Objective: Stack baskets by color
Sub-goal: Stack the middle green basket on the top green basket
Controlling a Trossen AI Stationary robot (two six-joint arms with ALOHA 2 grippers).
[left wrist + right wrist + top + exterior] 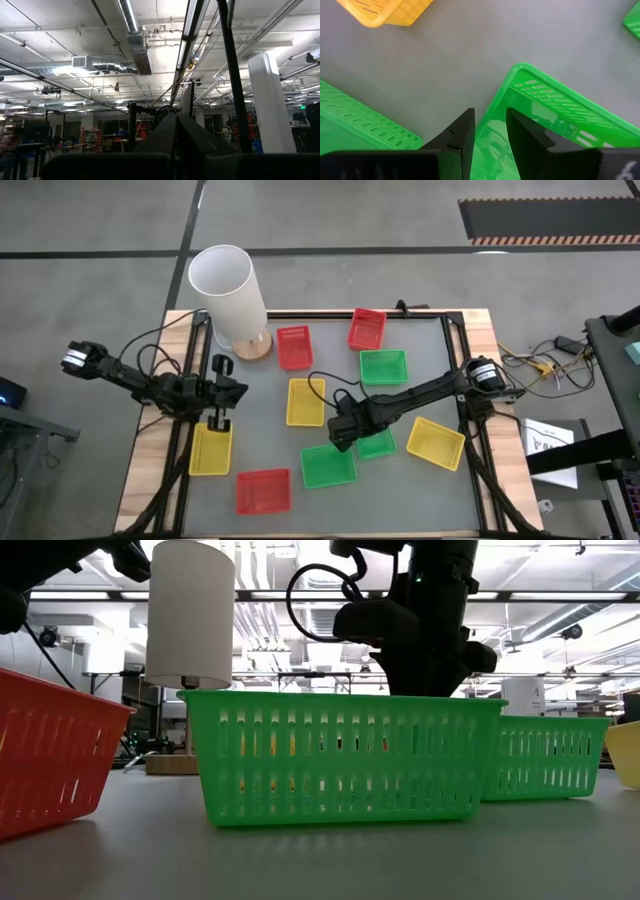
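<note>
Baskets, nine, spread over the grey table (150, 510): three red, three yellow, three green. Left claw (228, 390), fingers together, idle above a yellow basket (210, 450) at the left edge. White cylinder (230, 295) at the far left corner. Right claw (489, 131) straddles one wall of a green basket (376, 445), fingers narrowly apart; that basket is partly hidden under the arm, beside another green basket (328, 466).

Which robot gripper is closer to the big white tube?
Left. The left gripper sits just below the white tube; the right gripper is farther off, over a green basket.
</note>
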